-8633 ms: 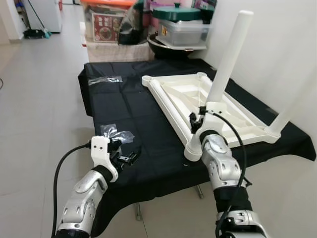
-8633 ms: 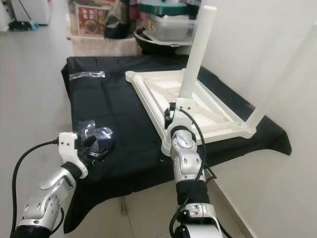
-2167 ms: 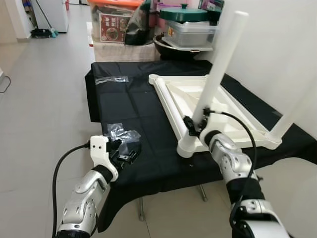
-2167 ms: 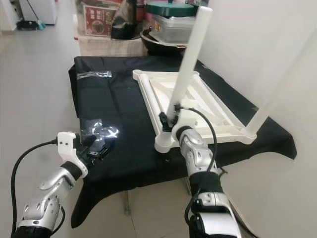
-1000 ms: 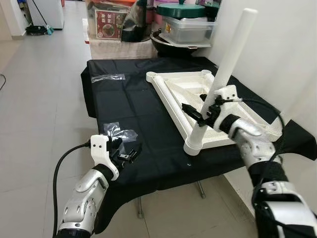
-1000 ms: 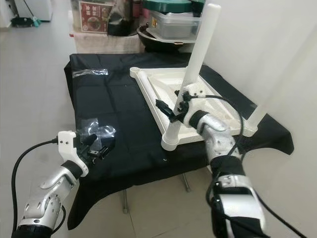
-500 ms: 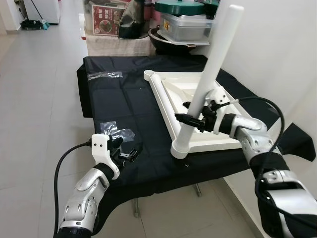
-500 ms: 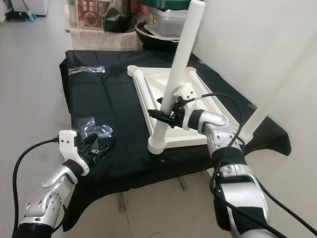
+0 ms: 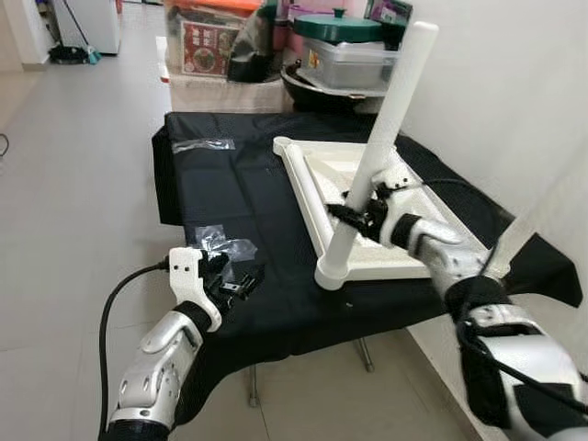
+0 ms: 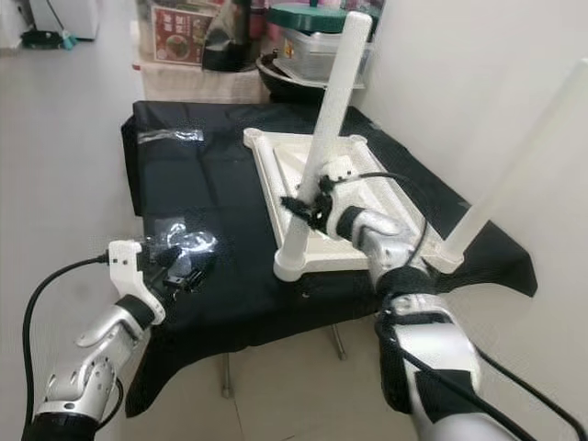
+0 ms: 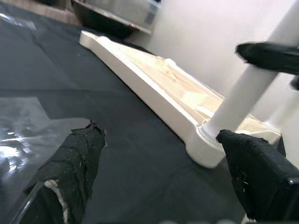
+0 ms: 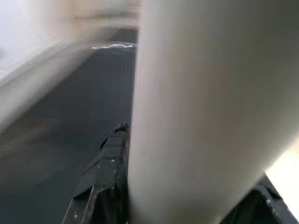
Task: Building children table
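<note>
Pale floor tiles run down the room beside a white wall, and against that wall stands a low tabletop draped in black cloth. On the near part of it, the right claw is clenched around a white table leg, gripping it low on its length; the right wrist view has the leg pressed between the black fingers. That leg rises tilted from the near corner socket of the upside-down white children's table, which lies flat on the cloth, its ribbed underside facing up. A second white leg stands at the corner nearest the wall.

Left of this, well apart from the white table, the left claw hovers over the cloth's near edge with its fingers spread and nothing between them. Just beside it lie crumpled clear plastic bags, and another clear wrapper rests toward the far side of the cloth.

Beyond the tabletop, storage boxes, a dark pan and a lidded container with a green lid are stacked against the wall.
</note>
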Motion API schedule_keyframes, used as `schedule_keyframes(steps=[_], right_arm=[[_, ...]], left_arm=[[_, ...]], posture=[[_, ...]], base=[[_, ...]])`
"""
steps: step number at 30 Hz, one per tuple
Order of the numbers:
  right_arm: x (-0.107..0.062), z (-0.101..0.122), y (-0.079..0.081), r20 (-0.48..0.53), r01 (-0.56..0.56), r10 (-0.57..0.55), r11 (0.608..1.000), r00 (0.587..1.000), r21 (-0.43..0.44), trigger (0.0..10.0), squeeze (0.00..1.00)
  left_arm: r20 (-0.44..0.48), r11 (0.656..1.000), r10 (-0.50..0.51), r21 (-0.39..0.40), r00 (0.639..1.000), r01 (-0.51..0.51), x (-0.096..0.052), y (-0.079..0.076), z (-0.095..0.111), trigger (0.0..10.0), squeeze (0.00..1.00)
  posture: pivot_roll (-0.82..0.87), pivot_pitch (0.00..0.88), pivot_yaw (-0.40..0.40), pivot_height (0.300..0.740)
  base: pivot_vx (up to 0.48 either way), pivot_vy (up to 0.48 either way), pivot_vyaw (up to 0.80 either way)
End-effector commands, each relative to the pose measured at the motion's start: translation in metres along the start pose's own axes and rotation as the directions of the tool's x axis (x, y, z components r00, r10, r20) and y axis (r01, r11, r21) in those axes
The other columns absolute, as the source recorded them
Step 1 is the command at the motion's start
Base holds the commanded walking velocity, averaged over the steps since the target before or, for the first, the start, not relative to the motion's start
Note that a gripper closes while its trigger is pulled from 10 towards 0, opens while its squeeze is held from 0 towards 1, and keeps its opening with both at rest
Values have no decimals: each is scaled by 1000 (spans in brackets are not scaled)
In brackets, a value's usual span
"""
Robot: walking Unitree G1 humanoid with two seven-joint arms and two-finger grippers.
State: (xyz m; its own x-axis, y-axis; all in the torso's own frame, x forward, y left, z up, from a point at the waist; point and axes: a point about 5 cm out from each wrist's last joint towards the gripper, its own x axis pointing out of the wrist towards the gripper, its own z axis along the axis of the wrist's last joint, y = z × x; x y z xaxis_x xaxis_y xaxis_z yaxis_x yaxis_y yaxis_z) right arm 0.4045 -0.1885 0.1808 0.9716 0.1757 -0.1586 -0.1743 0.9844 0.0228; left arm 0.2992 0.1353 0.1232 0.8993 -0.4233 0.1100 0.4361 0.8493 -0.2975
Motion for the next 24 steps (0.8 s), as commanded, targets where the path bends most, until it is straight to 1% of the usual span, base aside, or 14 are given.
schedule_keyframes(steps=[1, 4, 6, 7, 8, 9, 10, 11, 12, 15, 16, 17, 21, 24], right_arm=[[-24, -47, -50, -193, 500, -490, 866, 850, 5, 0, 0], [-24, -47, -50, -193, 500, -490, 866, 850, 5, 0, 0], [-25, -49, -39, -177, 519, -507, 854, 843, 24, 0, 0], [-25, -46, -21, -144, 497, -488, 867, 861, 33, 196, 0], [-26, -37, 8, -95, 407, -403, 913, 910, 32, 10000, 0], [-29, -28, 29, -49, 330, -328, 943, 943, 36, 10000, 0], [-29, -28, 29, -49, 330, -328, 943, 943, 36, 10000, 0], [-31, -19, 43, -3, 271, -271, 962, 963, 37, 10000, 0], [-32, -11, 50, 36, 227, -229, 973, 973, 47, 10000, 961], [-32, -2, 51, 76, 220, -225, 973, 971, 72, 10000, 1000], [-32, -2, 51, 76, 220, -225, 973, 971, 72, 10000, 1000], [-31, 14, 45, 122, 163, -172, 983, 978, 82, 10000, 0], [-32, 27, 40, 178, 53, -67, 995, 982, 87, 10000, 0], [-36, 35, 37, 240, -138, 124, 990, 963, 42, 10000, 0]], left_arm=[[-3, 1000, -3, -12, 1000, 3, -2, -2, -2, 10000, 0], [-3, 1000, -3, -12, 1000, 3, -2, -2, -2, 10000, 0], [-3, 1000, -1, -10, 1000, 1, -3, -1, -2, 10000, 0], [-4, 1000, 0, -9, 1000, 0, -4, -1, -2, 10000, 0], [-7, 1000, -1, -7, 1000, 1, -4, 0, -2, 10000, 0], [-10, 1000, -3, -7, 1000, 3, -4, 0, -2, 10000, 0], [-10, 1000, -3, -7, 1000, 3, -4, 0, -2, 10000, 0], [-12, 1000, -4, -7, 1000, 4, -4, 0, -2, 10000, 0], [-13, 1000, -5, -7, 1000, 5, -4, 0, -2, 10000, 0], [-14, 1000, -6, -6, 1000, 6, -3, 0, -2, 10000, 0], [-14, 1000, -6, -6, 1000, 6, -3, 0, -2, 10000, 0], [-13, 1000, -5, -7, 1000, 5, -3, 0, -3, 10000, 0], [-12, 1000, -4, -8, 1000, 4, -3, 0, -3, 10000, 0], [-12, 1000, -5, -10, 1000, 5, -3, 0, -3, 10000, 0]], posture=[[-3, 0, -156, 740], [-3, 0, -156, 740], [-3, 0, -150, 740], [-7, 0, -143, 740], [-18, 0, -132, 740], [-20, 0, -130, 740], [-20, 0, -130, 740], [-20, 0, -130, 740], [-21, 0, -128, 740], [-21, 0, -129, 740], [-21, 0, -129, 740], [-24, 0, -131, 740], [-28, 0, -131, 740], [-30, 0, -132, 740]], base=[[0, 0, 0], [0, 0, 0], [0, 0, 0], [0, 0, 0], [0, 0, 0], [0, 0, 0], [0, 0, 0], [0, 0, 0], [0, 0, 0], [0, 0, 0], [0, 0, 0], [0, 0, 0], [0, 0, 0], [0, 0, 0]])
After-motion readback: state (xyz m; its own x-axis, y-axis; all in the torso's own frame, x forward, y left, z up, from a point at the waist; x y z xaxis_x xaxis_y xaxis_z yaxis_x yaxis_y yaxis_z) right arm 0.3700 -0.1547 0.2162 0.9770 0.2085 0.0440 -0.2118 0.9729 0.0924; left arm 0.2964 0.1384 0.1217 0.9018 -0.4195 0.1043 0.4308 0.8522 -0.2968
